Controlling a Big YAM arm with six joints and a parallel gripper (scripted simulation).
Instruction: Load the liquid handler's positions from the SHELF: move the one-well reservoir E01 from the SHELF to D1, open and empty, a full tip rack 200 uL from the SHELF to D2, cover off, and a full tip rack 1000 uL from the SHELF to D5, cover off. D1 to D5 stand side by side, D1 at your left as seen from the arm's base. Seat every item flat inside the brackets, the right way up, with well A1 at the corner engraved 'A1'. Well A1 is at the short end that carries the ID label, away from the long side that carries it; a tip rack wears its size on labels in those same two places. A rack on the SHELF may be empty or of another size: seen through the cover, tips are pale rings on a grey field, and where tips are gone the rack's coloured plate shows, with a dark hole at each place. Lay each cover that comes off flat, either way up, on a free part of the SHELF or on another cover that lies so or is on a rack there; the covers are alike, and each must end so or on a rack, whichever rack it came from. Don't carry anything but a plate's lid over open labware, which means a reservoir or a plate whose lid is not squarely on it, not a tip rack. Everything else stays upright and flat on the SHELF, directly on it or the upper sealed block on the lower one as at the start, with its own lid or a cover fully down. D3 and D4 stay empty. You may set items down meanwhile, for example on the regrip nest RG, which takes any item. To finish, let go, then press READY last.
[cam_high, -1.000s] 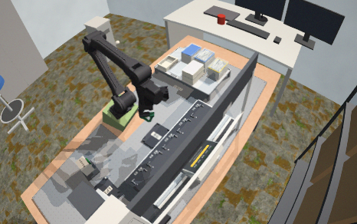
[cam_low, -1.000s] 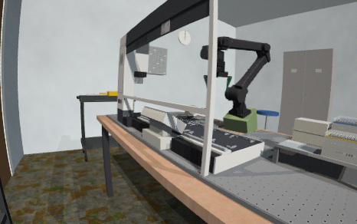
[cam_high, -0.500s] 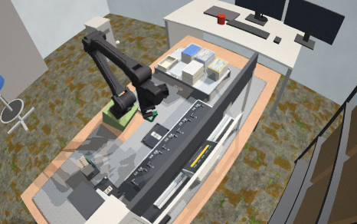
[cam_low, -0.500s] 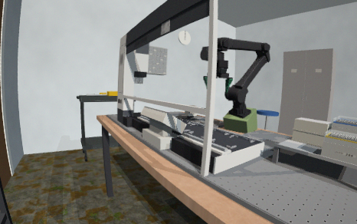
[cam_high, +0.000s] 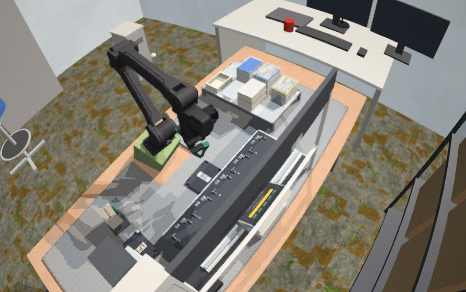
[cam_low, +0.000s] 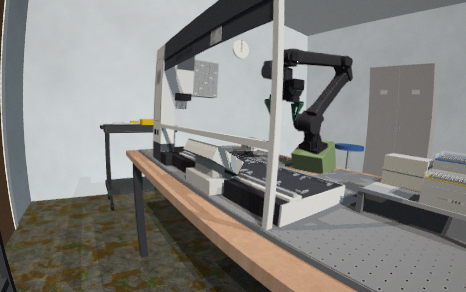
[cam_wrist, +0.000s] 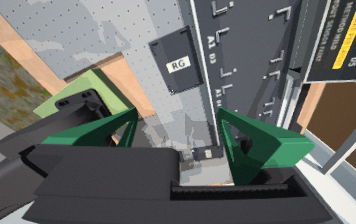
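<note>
My gripper (cam_high: 200, 148) (cam_low: 283, 113) (cam_wrist: 177, 111) is open and empty. It hangs high over the table, between the arm's green base (cam_high: 156, 152) (cam_wrist: 86, 86) and the dark deck (cam_high: 225, 185) (cam_wrist: 245, 50) with its bracketed positions, which hold nothing. The RG nest (cam_high: 196, 184) (cam_wrist: 186, 82) lies below it, also bare. On the SHELF (cam_high: 266, 114) stand the open one-well reservoir (cam_high: 219, 81), a blue-plated tip rack (cam_high: 249, 67), a second covered tip rack (cam_high: 266, 73), a yellow-plated tip rack (cam_high: 284, 87) and stacked white sealed blocks (cam_high: 251, 93) (cam_low: 406, 170).
The liquid handler's tall dark gantry (cam_high: 280, 150) with its upright posts (cam_low: 275, 125) runs along the far side of the deck. A small box with a green part (cam_high: 113, 214) sits at the table's near end. A desk with monitors stands beyond the SHELF.
</note>
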